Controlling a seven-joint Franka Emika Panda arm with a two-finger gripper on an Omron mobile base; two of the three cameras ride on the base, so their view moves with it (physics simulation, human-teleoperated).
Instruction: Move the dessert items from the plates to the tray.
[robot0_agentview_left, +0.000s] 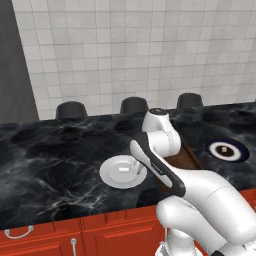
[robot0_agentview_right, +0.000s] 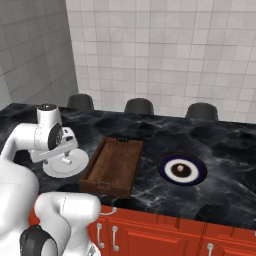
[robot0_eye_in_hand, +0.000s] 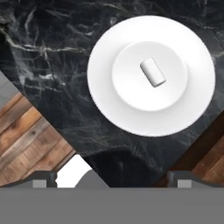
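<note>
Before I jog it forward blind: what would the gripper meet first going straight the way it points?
Probably the glossy white round plate, maybe the stubby white oblong piece at its centre. The gripper looks down on both; depth is unclear.

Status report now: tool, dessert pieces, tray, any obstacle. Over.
Tool open, empty, above white plate. White piece on that plate; tan piece on navy plate. Tray empty between plates. Nothing in the way.
</note>
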